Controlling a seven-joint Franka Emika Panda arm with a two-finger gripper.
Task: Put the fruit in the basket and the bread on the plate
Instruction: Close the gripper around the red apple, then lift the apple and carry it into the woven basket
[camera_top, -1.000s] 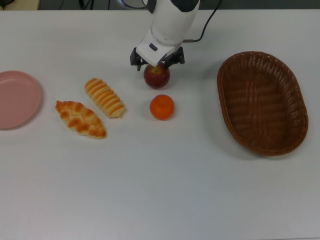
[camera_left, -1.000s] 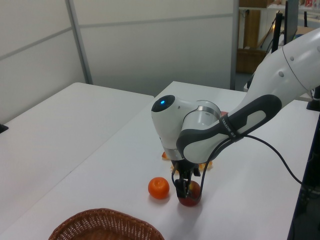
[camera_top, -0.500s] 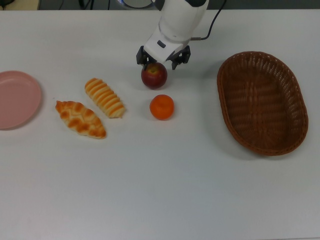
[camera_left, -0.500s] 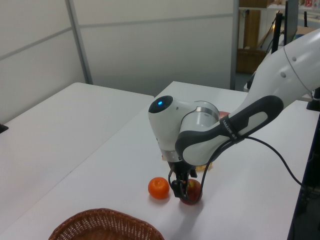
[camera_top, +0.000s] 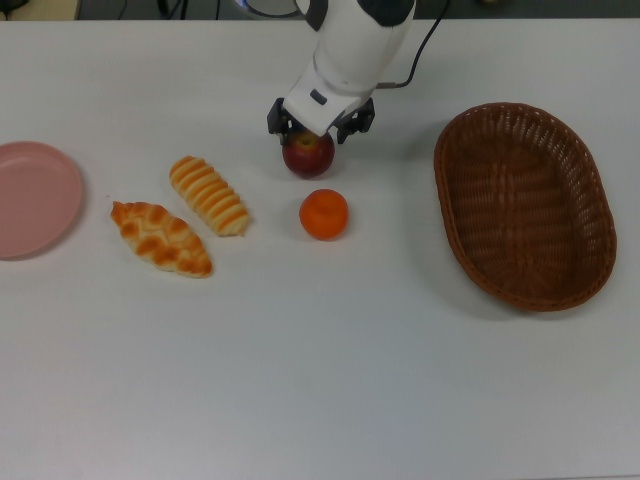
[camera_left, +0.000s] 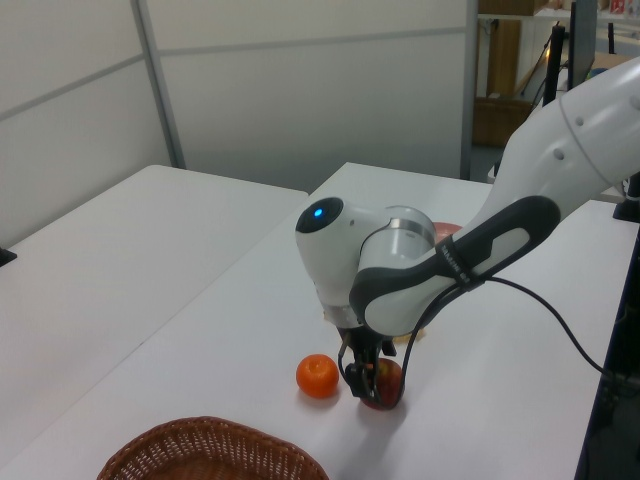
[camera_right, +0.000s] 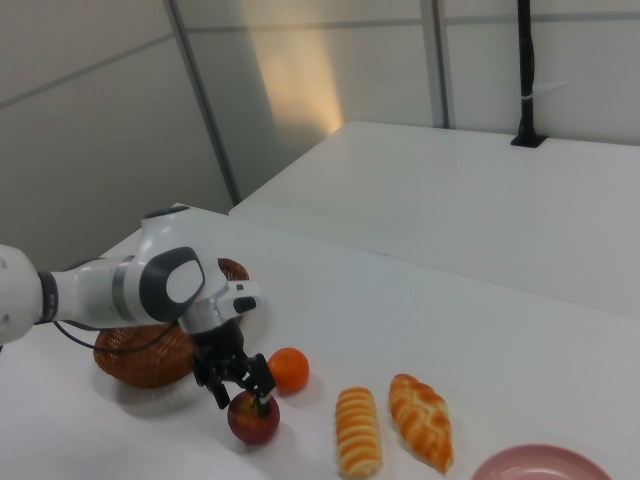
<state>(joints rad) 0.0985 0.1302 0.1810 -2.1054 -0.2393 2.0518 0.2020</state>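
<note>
Jaws (camera_top: 310, 133) astride round glossy apple (camera_top: 308, 155).

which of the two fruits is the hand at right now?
The dark red apple: the hand sits directly over it, fingers straddling its top. The bright orange orange lies apart on the white table, untouched.
</note>
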